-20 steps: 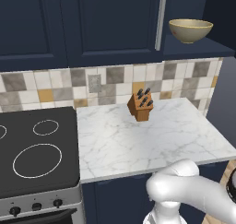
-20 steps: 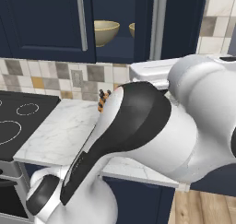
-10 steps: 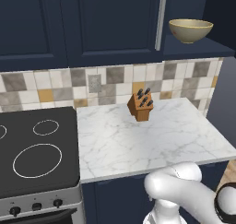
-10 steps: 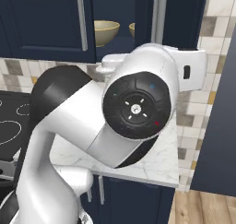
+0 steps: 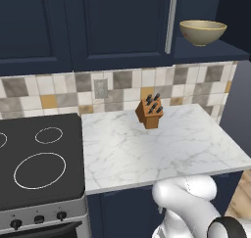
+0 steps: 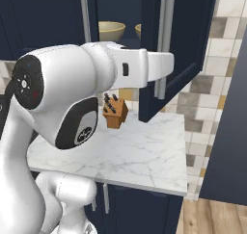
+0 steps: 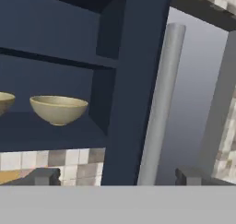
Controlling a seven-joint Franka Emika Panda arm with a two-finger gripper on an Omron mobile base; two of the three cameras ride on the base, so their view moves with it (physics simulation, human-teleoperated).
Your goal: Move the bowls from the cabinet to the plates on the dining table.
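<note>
Wide apart, empty: fingers [image 7: 46,176] astride door handle [image 7: 161,103]

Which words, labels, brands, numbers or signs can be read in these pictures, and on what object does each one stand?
There are none to read.
The stove has white ring marks and plain knobs, no writing.
The knife block, the bowls and the cabinet door are bare.
The round marks on the arm's joints are too small to read.
</note>
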